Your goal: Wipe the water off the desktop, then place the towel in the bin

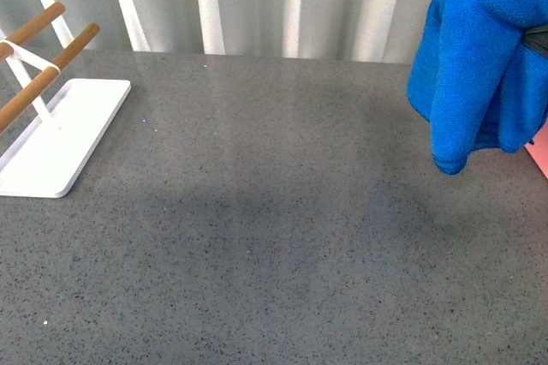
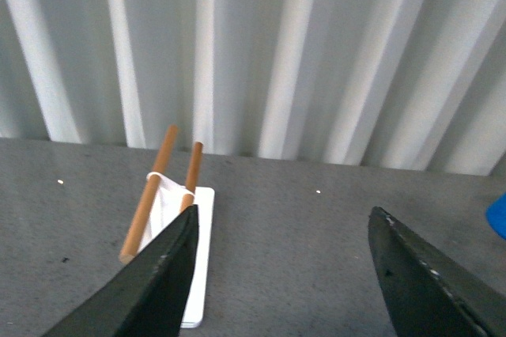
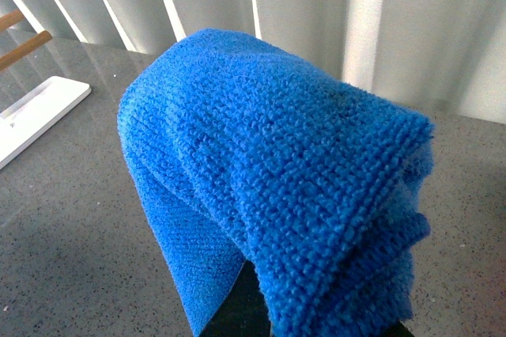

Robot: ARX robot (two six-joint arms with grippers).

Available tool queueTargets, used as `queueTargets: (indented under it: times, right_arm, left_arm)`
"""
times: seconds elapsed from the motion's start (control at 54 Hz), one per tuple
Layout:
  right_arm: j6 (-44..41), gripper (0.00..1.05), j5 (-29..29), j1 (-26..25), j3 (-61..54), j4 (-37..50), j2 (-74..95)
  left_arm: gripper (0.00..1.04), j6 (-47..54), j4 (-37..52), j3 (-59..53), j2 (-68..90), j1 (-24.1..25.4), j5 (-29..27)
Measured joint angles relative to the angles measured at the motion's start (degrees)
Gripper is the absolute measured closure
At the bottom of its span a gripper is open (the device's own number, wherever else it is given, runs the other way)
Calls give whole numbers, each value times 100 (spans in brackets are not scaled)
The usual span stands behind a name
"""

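Nearest to the robot lies the wide dark-grey, finely speckled, stone-like worktop (image 1: 257,279). This part of it is bare, and I cannot make out any water on it. The left gripper (image 2: 282,230) hovers above it with its 2 dark jaws spread wide apart and nothing between them. Further in, at the right side, the large royal-blue, ribbed, fluffy towel (image 1: 471,65) hangs in the air, well clear of the worktop. It is draped in thick folds over the right gripper (image 3: 233,317). The jaws are almost fully covered by cloth, but since the towel hangs from them, I judge that they are clamped on it. Just beside the lower folds, at the right edge, a small part of the coral-pink, smooth-walled bin (image 1: 541,152) shows. The towel looks light, soft and limp, not fragile and hardly slippery. If it is wet, it will be somewhat heavier. The best hold is on the bunched upper fold, with several layers pinched together, because a hold on 1 layer could let the rest unfold and catch on the bin wall. At the far left stands a flat white rack (image 1: 60,138) with 2 wooden bars (image 1: 51,56). Behind everything is a pale pleated wall (image 1: 282,5).
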Motion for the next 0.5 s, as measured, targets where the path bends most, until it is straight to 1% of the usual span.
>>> queueTargets:
  times: [0.037,0.056,0.093,0.111,0.148,0.204,0.259,0.333,0.5]
  right_arm:
    - [-17,102,0,4,0,-7,0]
    - [-20,102,0,7,0,-11,0]
    - [-39,102,0,13,0,-26,-4]
    - [-46,102,0,15,0,-31,-4]
    - [-68,102,22,20,0,-66,-4]
    - [-105,102,70,28,0,-114,-4]
    - [-175,102,105,35,0,-160,-9]
    - [-225,102,127,37,0,-238,-28]
    - [-380,102,168,55,0,-385,-136]
  left_arm:
    - [48,120,11,-92,-120,-7,-66]
    - [50,131,13,-114,-142,-7,-85]
    - [58,203,15,-221,-221,-7,-125]
    - [59,208,15,-234,-232,-7,-125]
    - [66,254,15,-337,-306,-7,-138]
    - [73,278,13,-426,-374,-7,-138]
    - [88,306,4,-566,-538,-11,-133]
    - [102,321,-20,-645,-693,-11,-136]
    - [101,361,-173,-868,-1040,-11,-136]
